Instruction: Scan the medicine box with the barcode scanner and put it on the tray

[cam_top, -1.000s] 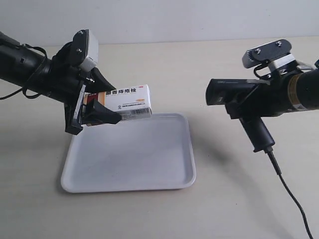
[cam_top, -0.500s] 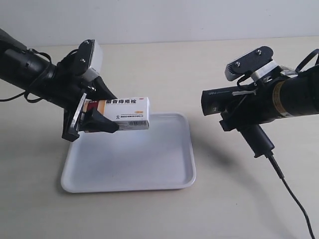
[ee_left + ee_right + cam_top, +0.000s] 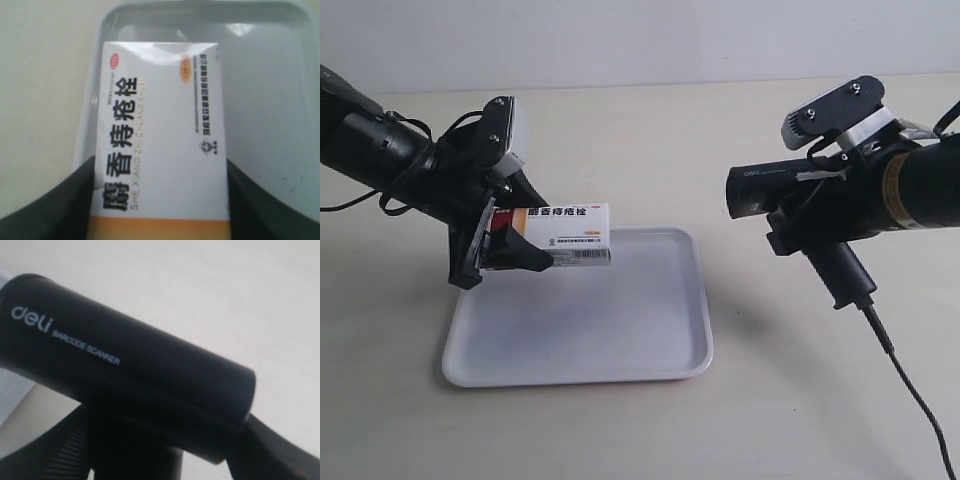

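My left gripper (image 3: 513,232) is shut on the dark red and tan end of the medicine box (image 3: 567,231). The box is held level a little above the far left part of the white tray (image 3: 620,325). In the left wrist view the box (image 3: 160,125) fills the space between my black fingers (image 3: 60,210), with the tray (image 3: 270,75) below it. My right gripper (image 3: 812,218) is shut on the black barcode scanner (image 3: 765,186), whose head points toward the box from right of the tray. The right wrist view shows the scanner (image 3: 125,365) close up.
The scanner's black cable (image 3: 910,395) trails from its handle down across the beige table (image 3: 770,400) toward the front right corner. The left arm's shadow falls on the tray.
The left gripper has lowered the box closer to the tray and brought it from tilted to level. The scanner's head has shifted slightly toward the box.
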